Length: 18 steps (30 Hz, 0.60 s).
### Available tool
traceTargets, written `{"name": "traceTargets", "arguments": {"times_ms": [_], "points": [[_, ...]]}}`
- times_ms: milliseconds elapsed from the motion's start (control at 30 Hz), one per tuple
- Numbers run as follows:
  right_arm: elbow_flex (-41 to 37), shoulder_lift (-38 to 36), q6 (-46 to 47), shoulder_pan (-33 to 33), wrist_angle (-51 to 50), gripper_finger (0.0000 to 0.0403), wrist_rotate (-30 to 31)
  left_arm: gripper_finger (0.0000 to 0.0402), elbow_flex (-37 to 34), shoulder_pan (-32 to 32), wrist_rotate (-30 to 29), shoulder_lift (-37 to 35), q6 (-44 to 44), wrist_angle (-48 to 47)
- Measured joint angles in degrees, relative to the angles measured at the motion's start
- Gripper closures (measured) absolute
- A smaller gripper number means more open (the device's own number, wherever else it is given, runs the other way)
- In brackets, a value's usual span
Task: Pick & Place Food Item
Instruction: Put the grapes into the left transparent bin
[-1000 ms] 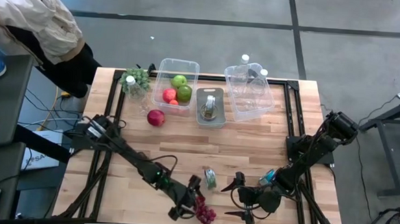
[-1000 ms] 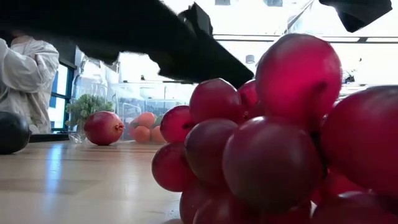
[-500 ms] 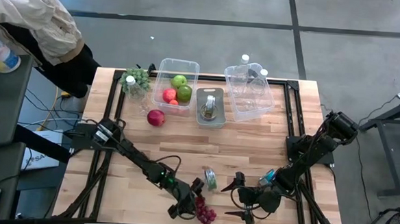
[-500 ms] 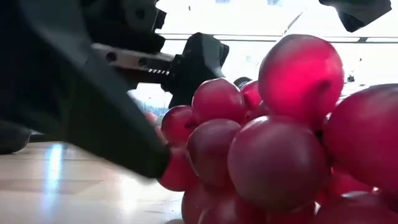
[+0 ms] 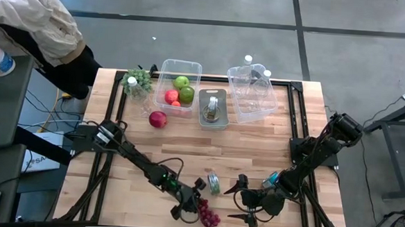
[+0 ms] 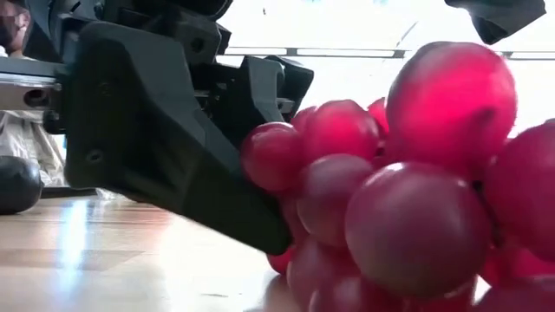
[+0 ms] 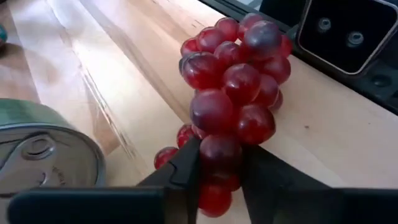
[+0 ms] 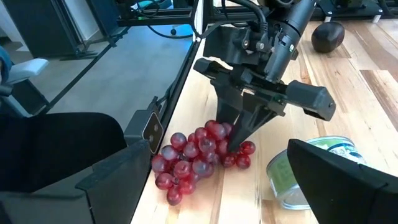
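One bunch of red grapes (image 5: 207,214) lay at the near edge of the wooden table (image 5: 256,141), and the left gripper (image 5: 192,202) was closed on it: in the left wrist view its two dark fingers (image 7: 184,163) pinched the lowest grapes between their tips, with most of the cluster bulging out ahead of the jaws. One green-labelled tin can (image 5: 213,181) stood just beside the left jaws, on the side away from the table edge. The right gripper (image 5: 243,201) hung above the table near the far side of the bunch, its jaws spread wide and holding nothing. Well beyond both sets of jaws, along the back of the table, stood three clear containers: one bin (image 5: 177,84) holding two green apples (image 5: 185,90) and two reddish fruits (image 5: 171,96), one small tray (image 5: 213,107) with a dark item inside, and one larger tub (image 5: 252,92). One red pomegranate (image 5: 158,119) lay loose in front of the bin, and one leafy green plant (image 5: 136,79) sat beside it. A person (image 5: 37,18) in a light jacket stood past the table's back left corner.
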Motion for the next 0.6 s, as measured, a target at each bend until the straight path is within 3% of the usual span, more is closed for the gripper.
{"name": "traceTargets", "arguments": {"times_ms": [200,367,467,600], "points": [[0.0,0.0,0.0,0.0,0.0,0.0033,0.0,0.0339,0.0,-0.6,-1.2,-1.9,0.4,-2.0],[0.0,0.0,0.0,0.0,0.0,0.0033,0.0,0.034,0.0,-3.0,-6.4,-7.7,0.5,-5.9],[0.0,0.0,0.0,0.0,0.0,0.0033,0.0,0.0341,0.0,-4.4,-9.2,-13.1,-1.0,-13.1],[0.0,0.0,0.0,0.0,0.0,0.0033,0.0,0.0341,1.0,-6.4,-19.5,-23.3,-6.9,-26.4]]}}
